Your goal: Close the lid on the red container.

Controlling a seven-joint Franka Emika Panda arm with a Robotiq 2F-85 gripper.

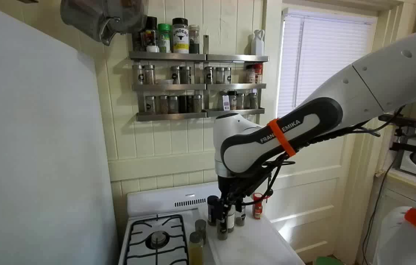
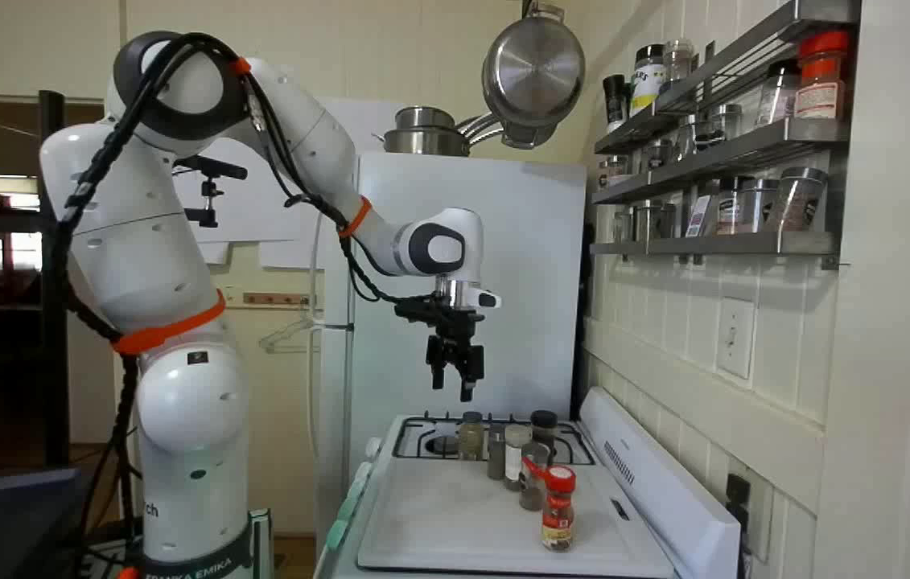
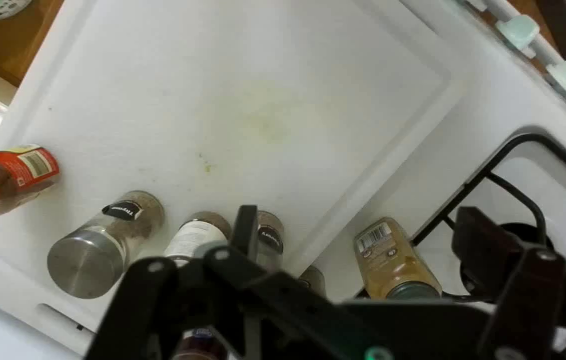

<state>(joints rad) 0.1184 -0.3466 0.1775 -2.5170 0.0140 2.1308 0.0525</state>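
Nearest, the white arm (image 1: 314, 114) leans over the stove (image 2: 664, 482). There a cutting board (image 2: 446, 515) lies bare toward the knobs (image 2: 348, 507). Above hangs the gripper (image 2: 452, 389), pointing down, fingers apart. A yellow-filled bottle (image 3: 395, 260) stands just off the board's edge; on it, near the opposite edge, the red container (image 2: 557, 515), lid flap (image 2: 533, 466) raised.
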